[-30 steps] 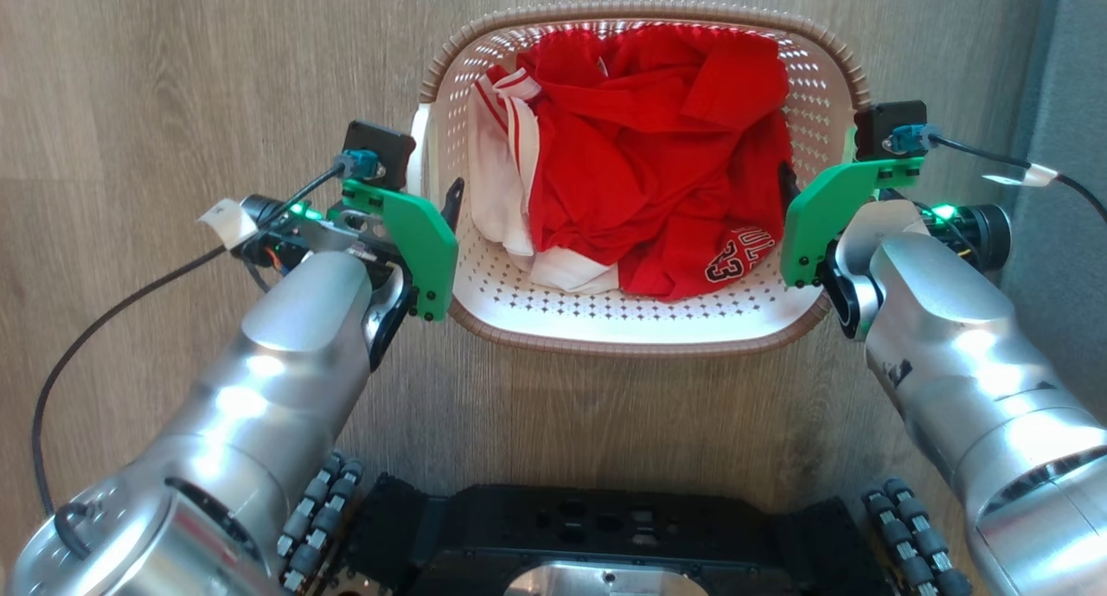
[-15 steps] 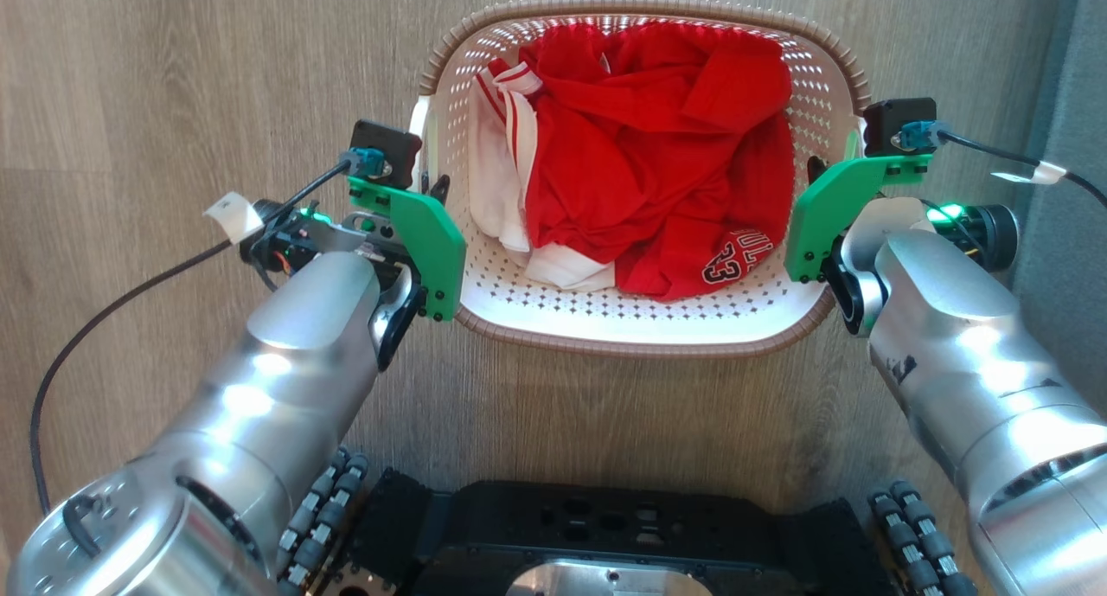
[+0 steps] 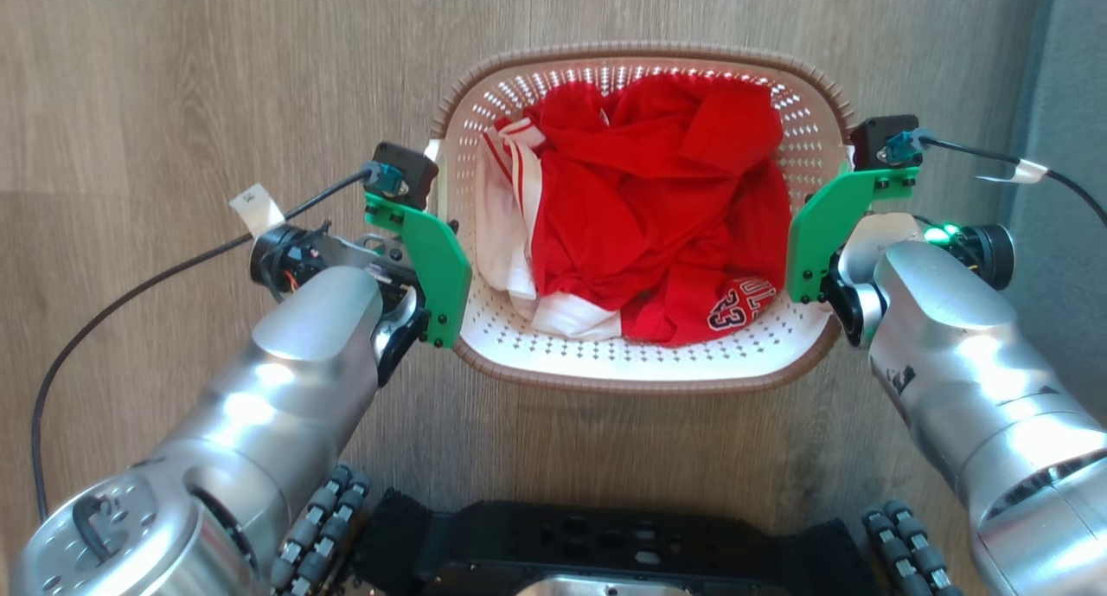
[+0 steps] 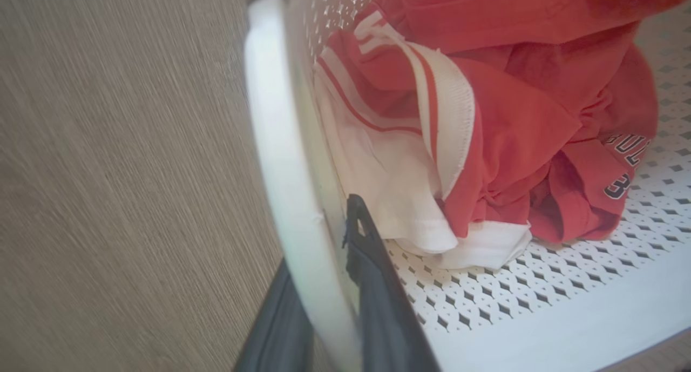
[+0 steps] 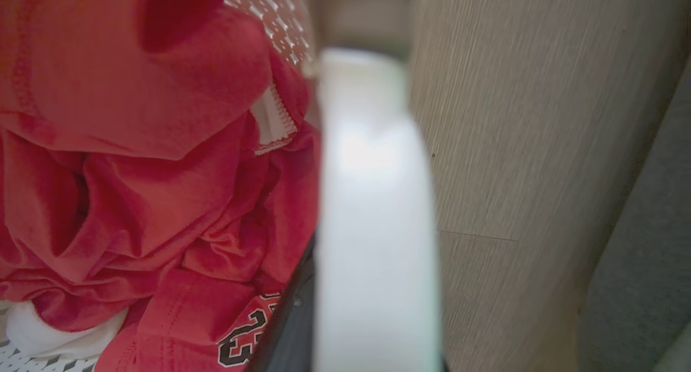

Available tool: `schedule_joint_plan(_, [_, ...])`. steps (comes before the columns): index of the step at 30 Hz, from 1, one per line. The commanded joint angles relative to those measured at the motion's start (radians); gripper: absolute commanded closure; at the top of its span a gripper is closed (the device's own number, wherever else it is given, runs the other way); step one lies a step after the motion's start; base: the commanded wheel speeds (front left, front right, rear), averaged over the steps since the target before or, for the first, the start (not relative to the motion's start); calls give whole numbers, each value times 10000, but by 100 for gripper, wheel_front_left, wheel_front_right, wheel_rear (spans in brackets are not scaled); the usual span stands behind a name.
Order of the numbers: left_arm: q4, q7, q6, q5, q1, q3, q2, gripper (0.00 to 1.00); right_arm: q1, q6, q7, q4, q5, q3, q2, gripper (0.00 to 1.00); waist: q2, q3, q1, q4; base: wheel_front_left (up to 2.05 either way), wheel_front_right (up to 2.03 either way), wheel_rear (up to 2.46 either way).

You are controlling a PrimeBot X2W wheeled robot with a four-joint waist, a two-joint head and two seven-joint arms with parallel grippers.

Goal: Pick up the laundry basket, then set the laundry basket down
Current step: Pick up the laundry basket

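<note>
The laundry basket (image 3: 642,380), cream-white and perforated with a brown woven rim, lies between my two arms over the wooden floor and holds red and white clothes (image 3: 657,215). My left gripper (image 3: 450,233) is at its left side. In the left wrist view the left gripper (image 4: 324,291) is shut on the white side handle (image 4: 280,161), one dark finger on each side of it. My right gripper (image 3: 803,233) is at the right side, mostly hidden behind its green mount. The right wrist view shows the white handle (image 5: 372,226) blurred, with one dark finger (image 5: 291,329) tight against its inner face.
A grey upright surface (image 3: 1072,103) runs along the right edge, close to my right arm. My black base (image 3: 605,544) is just below the basket. Black cables (image 3: 130,302) trail from both wrists. Bare wooden floor (image 3: 173,77) lies to the left and beyond the basket.
The basket and both grippers now sit lower in the head view and look slightly smaller. The fingertips showed above the rim earlier and are now mostly hidden behind the green mounts. The view itself shifted a little.
</note>
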Motion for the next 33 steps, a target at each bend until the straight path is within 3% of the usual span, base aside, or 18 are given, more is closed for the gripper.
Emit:
schedule_joint_plan(1, [-152, 56, -179, -31, 165, -135, 198, 100, 627, 69, 131, -90, -90, 354, 220, 100, -1, -225, 0, -4, 0, 0, 0])
schedule_joint_plan(12, [-334, 1073, -219, -466, 598, -600, 198, 100, 1143, 69, 1685, -323, 247, 933, 220, 100, -1, -1688, 0, -80, 0, 0, 0])
schedule_joint_plan(24, [-1022, 2383, -221, -573, 1353, -831, 325, 100, 2159, 69, 3384, -1422, 1041, 1848, 220, 100, -1, -3926, 0, -75, 0, 0, 0])
schedule_joint_plan(33, [-1763, 3055, -222, -610, 1958, -859, 804, 100, 2804, 69, 3724, -1935, 1351, 2387, 220, 100, -1, -5453, 0, 5, 0, 0, 0])
